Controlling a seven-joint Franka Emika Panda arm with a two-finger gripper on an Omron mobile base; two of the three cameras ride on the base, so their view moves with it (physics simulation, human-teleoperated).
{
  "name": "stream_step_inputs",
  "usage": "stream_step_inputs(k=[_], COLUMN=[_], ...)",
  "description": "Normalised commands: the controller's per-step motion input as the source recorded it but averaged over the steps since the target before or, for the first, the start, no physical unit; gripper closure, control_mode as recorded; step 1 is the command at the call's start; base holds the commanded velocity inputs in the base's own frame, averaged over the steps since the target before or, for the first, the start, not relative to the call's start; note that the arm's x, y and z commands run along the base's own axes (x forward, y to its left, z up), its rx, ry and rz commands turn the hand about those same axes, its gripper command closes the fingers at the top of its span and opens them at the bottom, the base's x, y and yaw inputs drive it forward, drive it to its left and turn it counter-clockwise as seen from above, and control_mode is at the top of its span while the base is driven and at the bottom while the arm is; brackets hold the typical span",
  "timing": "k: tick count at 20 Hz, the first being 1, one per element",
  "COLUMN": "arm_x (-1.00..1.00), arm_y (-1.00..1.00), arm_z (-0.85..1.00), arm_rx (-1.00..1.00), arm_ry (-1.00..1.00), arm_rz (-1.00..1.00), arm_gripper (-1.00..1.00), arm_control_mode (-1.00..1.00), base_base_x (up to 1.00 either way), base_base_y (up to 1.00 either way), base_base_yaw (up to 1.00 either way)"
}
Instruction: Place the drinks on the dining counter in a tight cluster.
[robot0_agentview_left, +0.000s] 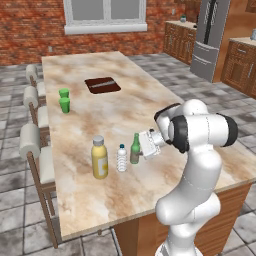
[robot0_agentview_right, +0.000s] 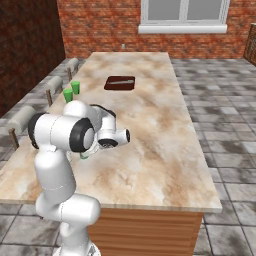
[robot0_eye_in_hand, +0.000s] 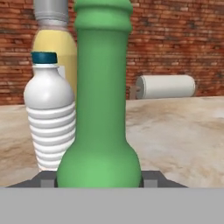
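On the dining counter (robot0_agentview_left: 150, 107), going left to right from the left base view, the yellow juice bottle (robot0_agentview_left: 100, 158) stands farthest from my gripper (robot0_agentview_left: 145, 146), then the small water bottle (robot0_agentview_left: 122, 158) just beside it, then the green glass bottle (robot0_agentview_left: 135, 149) right at my fingertips. All three stand upright in a short row near the counter's near end, close together but with slim gaps between them. In my hand view the green bottle (robot0_eye_in_hand: 101, 113) rises straight ahead, its bulging base sitting between my two dark finger tips (robot0_eye_in_hand: 46, 179), one showing on each side of it; whether they press the glass or sit just off it I cannot tell. To its left stands the ribbed water bottle (robot0_eye_in_hand: 49, 118), and behind that the juice bottle (robot0_eye_in_hand: 54, 48). Well beyond my gripper, two green cups (robot0_agentview_left: 64, 100) stand near the stool-side edge, and a dark brown inset (robot0_agentview_left: 102, 85) lies farther up the counter.
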Motion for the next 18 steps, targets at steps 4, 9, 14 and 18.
stream_step_inputs(k=[4,9,14,18], arm_x=[-0.29,-0.08,-0.07,-0.27], arm_y=[0.00,0.00,0.00,0.00], arm_z=[-0.04,0.00,0.00,0.00], arm_rx=[0.01,0.00,0.00,0.00], arm_ry=[0.02,0.00,-0.01,0.00], arm_rz=[0.00,0.00,0.00,0.00], arm_gripper=[1.00,1.00,1.00,1.00], arm_control_mode=[-1.00,-1.00,-1.00,-1.00], base_base_x=[0.00,0.00,0.00,0.00], base_base_y=[0.00,0.00,0.00,0.00], base_base_yaw=[0.00,0.00,0.00,0.00])
